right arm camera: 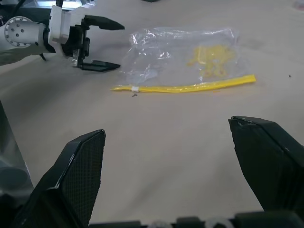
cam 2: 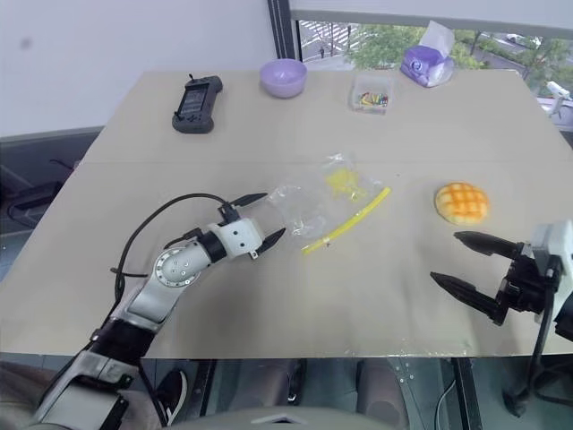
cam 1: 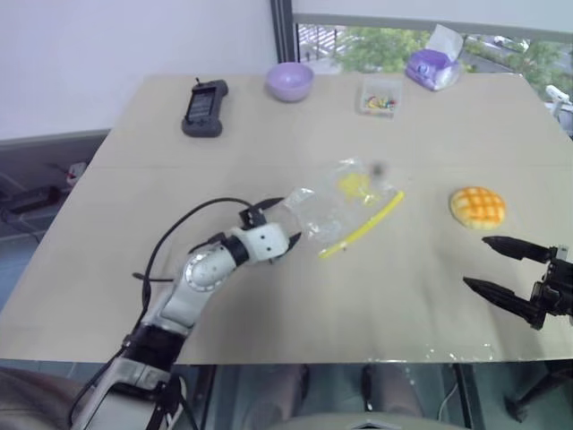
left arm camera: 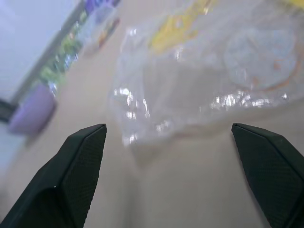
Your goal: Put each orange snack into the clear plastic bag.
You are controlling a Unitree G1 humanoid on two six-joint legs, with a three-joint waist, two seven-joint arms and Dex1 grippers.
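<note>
Right gripper (cam 2: 473, 266) is nearest you, hovering over the table's (cam 1: 269, 305) front right edge, fingers spread wide, nothing between them. It points left across the table.

Left gripper (cam 2: 262, 217) sits left of centre, low over the tabletop, fingers released and spread too. Its tips flank the near-left corner of the clear plastic bag (cam 1: 345, 208); can't tell if either tip touches the film. Not gripping it.

Bag lies flat and crumpled mid-table, yellow sealing strip (cam 1: 363, 226) along its near-right edge, running diagonally. Yellow print shows through the plastic. In your right wrist view you see the strip facing you with the left gripper just beside the bag's far end.

Orange snack (cam 1: 477, 207) sits on the bare table right of the bag, well apart from it, just beyond the right gripper's fingertips. Not in the bag, not touched.

Far edge, left to right: black handheld device (cam 1: 204, 107), purple bowl (cam 1: 289, 81), small clear box (cam 1: 378, 97) of coloured bits, purple tissue pack (cam 1: 433, 64).
</note>
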